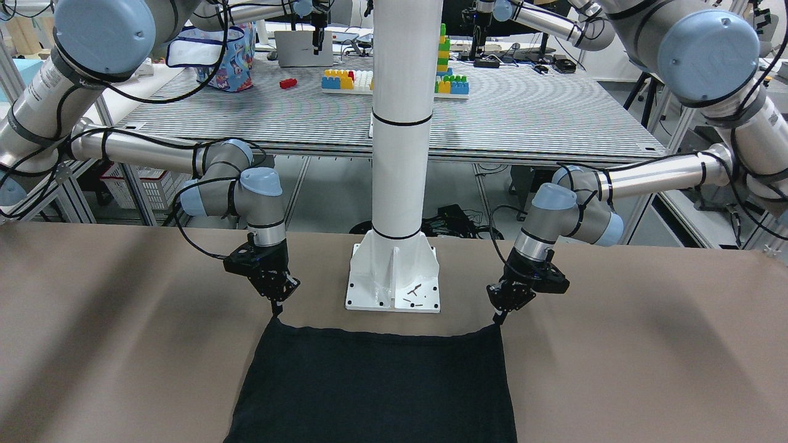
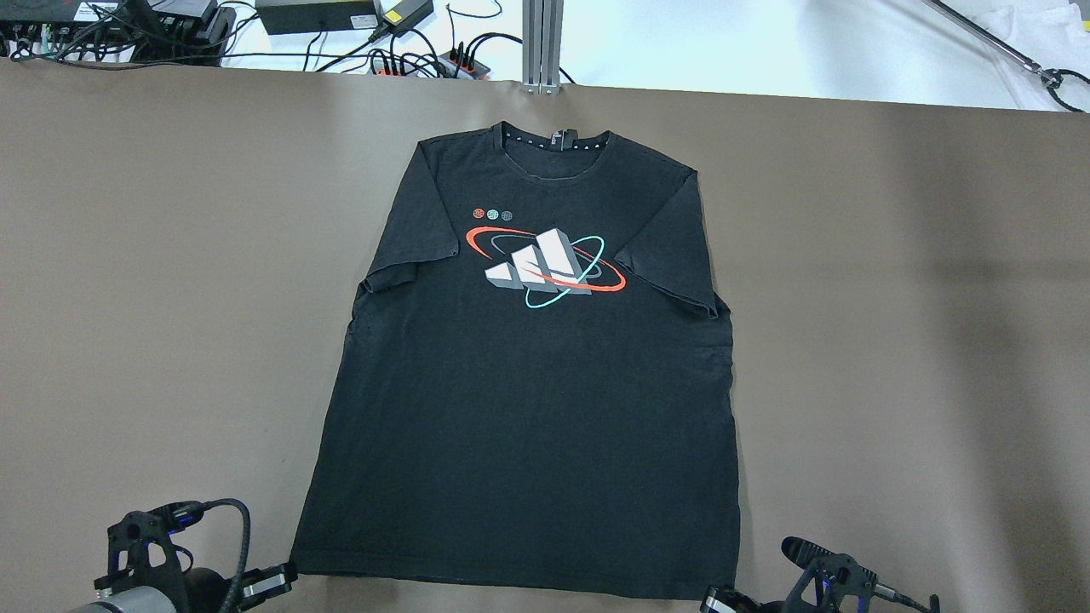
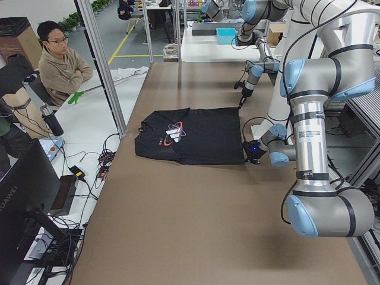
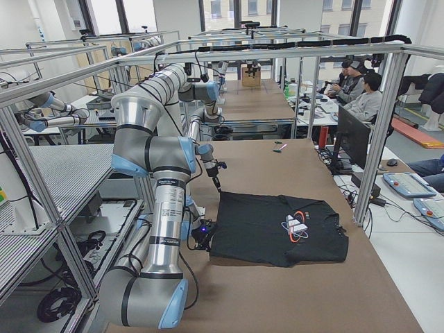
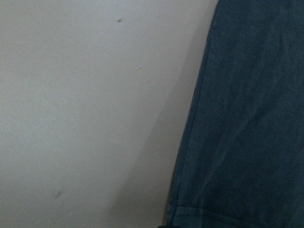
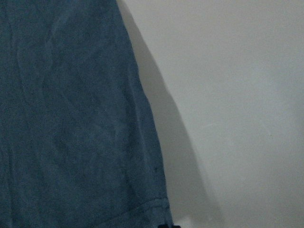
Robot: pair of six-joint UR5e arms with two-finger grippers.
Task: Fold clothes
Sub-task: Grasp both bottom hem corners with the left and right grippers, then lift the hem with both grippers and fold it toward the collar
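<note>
A black short-sleeved soft-fabric T-shirt [image 2: 528,409] with a red, white and teal chest print lies face up, spread flat on the brown desk [image 2: 170,298]; its long axis runs straight away from the robot, with the hem [image 2: 511,583] at the near edge and the collar [image 2: 553,140] at the far one; the whole garment therefore lies ahead of both tools, with nothing of it behind them. The left tool [image 1: 497,318] stands at the hem's left corner and the right tool [image 1: 275,310] at its right corner, each arm nearest its own corner and neither favoured; in the front-facing view each tool's fingers are drawn to a narrow point on the cloth, and the hem sags slightly between the two corners, so each seems to be pinching its corner of the T-shirt, just raised off the desk. The likely fold, as I judge it, carries the hem forward along that axis toward the collar, both arms travelling level so that the edge lands square.
</note>
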